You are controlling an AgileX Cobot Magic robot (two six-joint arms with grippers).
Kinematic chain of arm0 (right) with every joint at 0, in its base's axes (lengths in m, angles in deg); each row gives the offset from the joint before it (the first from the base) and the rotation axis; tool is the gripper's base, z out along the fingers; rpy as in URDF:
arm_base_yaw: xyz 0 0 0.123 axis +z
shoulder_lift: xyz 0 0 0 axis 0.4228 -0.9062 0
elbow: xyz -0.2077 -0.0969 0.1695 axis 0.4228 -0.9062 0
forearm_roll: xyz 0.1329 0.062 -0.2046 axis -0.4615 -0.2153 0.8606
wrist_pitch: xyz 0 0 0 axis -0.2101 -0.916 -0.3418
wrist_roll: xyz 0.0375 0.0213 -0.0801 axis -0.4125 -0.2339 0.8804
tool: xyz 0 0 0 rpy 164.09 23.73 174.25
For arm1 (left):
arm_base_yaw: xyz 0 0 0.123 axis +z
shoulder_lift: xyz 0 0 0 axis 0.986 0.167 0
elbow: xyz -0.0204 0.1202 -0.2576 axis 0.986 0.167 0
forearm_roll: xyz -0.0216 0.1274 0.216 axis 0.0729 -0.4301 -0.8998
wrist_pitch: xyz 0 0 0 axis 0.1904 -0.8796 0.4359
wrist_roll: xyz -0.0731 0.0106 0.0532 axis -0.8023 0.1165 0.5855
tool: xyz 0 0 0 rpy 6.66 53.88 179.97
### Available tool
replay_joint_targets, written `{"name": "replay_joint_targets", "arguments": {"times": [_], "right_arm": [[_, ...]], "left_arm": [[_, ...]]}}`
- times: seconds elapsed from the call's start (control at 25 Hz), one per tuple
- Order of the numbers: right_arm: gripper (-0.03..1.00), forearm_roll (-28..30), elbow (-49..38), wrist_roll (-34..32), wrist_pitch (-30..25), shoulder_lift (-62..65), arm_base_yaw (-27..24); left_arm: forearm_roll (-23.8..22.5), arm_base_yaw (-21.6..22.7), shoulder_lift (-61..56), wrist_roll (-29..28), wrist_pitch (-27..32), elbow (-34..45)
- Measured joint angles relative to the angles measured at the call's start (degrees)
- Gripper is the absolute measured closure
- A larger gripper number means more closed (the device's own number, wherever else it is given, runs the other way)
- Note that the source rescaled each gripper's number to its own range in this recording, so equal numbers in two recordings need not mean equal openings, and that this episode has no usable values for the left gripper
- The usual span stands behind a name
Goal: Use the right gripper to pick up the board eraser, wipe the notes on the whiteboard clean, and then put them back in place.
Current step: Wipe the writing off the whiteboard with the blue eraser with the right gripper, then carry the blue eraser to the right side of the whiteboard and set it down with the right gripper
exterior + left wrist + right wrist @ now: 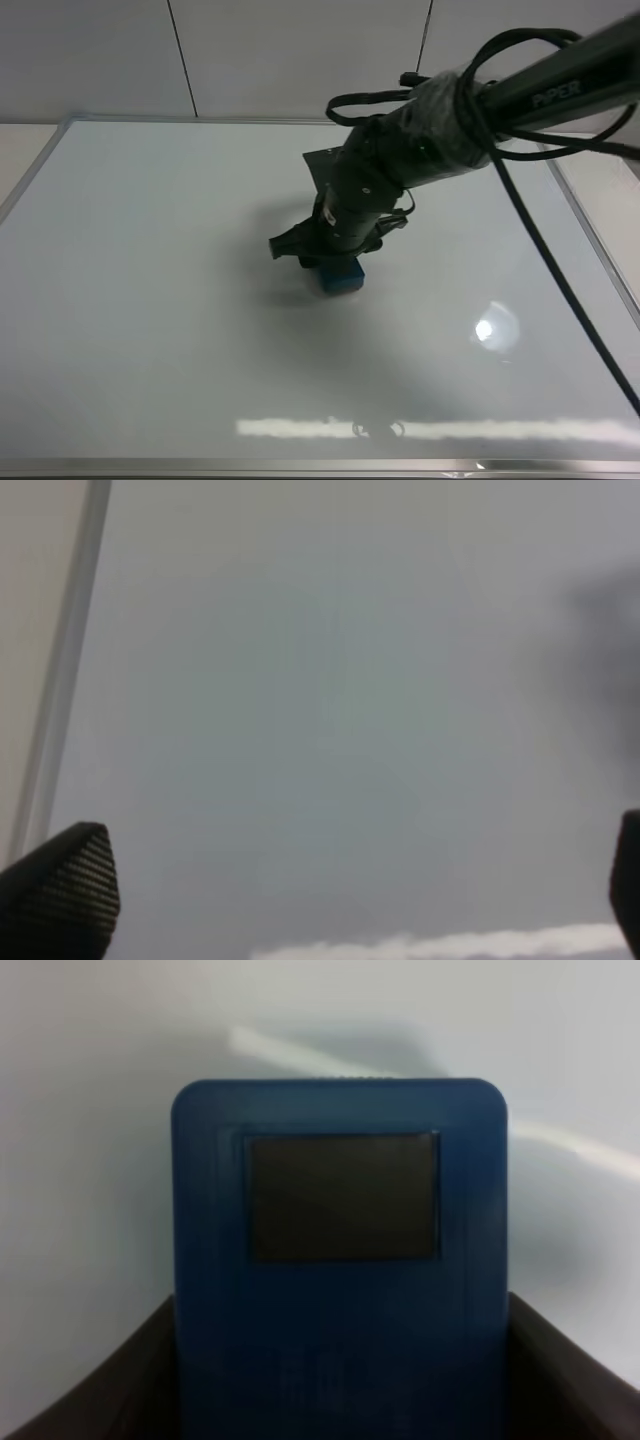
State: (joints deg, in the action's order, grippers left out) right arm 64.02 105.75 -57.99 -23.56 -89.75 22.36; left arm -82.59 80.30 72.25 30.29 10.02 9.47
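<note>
- We see the right gripper [335,262] reaching in from the right side of the exterior high view. It points down at the whiteboard [150,300], near the board's middle.
- Its fingers [90,1380] are closed narrowly on the board eraser [343,278]. In the right wrist view one black finger sits on each long side of the blue block.
- The board eraser's underside appears to rest on the board surface, with a soft shadow just beside it. We cannot confirm contact from the exterior high view alone.
- In the right wrist view, one dark square patch [343,1195] shows on the eraser's top face. The part nearer the camera is plain blue.
- The wrist of the right arm is wrapped in tape, and black cables [520,200] loop off it and trail toward the near right edge of the board.
- The left gripper [345,890] shows only in its own wrist view. Its textured finger [60,890] sits at one edge of the picture and the other finger at the opposite edge, so they are spread wide with nothing between them.
- The left gripper hangs above the whiteboard close to the silver frame [60,680].
- There is a bright glare spot [495,328] on the board to the right of the eraser, and a light streak [400,428] along the near edge.
- The board's surface around the eraser reads as plain glossy white.
</note>
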Motion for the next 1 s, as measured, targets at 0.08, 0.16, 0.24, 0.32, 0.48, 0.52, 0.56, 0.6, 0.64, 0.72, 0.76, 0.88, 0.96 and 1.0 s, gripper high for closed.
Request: {"name": "replay_joint_targets", "arguments": {"times": [0.08, 0.16, 0.24, 0.32, 0.48, 0.52, 0.56, 0.6, 0.64, 0.72, 0.76, 0.88, 0.96, 1.0], "right_arm": [[0.97, -0.2, 6.6, 0.6, -2.4, -2.9, 2.4], [0.97, -0.9, 13.0, 2.2, -5.3, -5.6, 4.2], [0.97, -2.5, 19.1, 4.7, -7.9, -8.2, 5.7], [0.97, -3.9, 24.2, 6.3, -10.3, -9.8, 6.5], [0.97, -4.7, 27.7, 6.8, -11.9, -10.4, 6.7], [0.97, -4.7, 27.8, 6.8, -12.4, -10.4, 6.7], [0.97, -4.7, 27.8, 6.8, -12.9, -10.5, 6.7], [0.97, -4.7, 27.8, 6.9, -13.6, -10.5, 6.7], [0.97, -4.7, 27.8, 6.9, -13.6, -10.5, 6.7], [0.97, -4.6, 27.8, 7.7, -14.9, -10.5, 6.7], [0.97, -4.6, 27.8, 7.7, -15.4, -10.5, 6.7], [0.97, -4.6, 27.8, 7.9, -17.8, -10.5, 6.2], [0.97, -4.5, 27.8, 8.6, -19.7, -10.5, 5.4], [0.97, -4.5, 27.8, 9.1, -20.6, -10.5, 5.1]], "left_arm": [[0.0, 0.0, 0.0, 0.0, 0.0, 0.0], [0.0, 0.0, 0.0, 0.0, 0.0, 0.0], [0.0, 0.0, 0.0, 0.0, 0.0, 0.0], [0.0, 0.0, 0.0, 0.0, 0.0, 0.0], [0.0, 0.0, 0.0, 0.0, 0.0, 0.0], [0.0, 0.0, 0.0, 0.0, 0.0, 0.0], [0.0, 0.0, 0.0, 0.0, 0.0, 0.0], [0.0, 0.0, 0.0, 0.0, 0.0, 0.0], [0.0, 0.0, 0.0, 0.0, 0.0, 0.0], [0.0, 0.0, 0.0, 0.0, 0.0, 0.0], [0.0, 0.0, 0.0, 0.0, 0.0, 0.0], [0.0, 0.0, 0.0, 0.0, 0.0, 0.0], [0.0, 0.0, 0.0, 0.0, 0.0, 0.0], [0.0, 0.0, 0.0, 0.0, 0.0, 0.0]]}}
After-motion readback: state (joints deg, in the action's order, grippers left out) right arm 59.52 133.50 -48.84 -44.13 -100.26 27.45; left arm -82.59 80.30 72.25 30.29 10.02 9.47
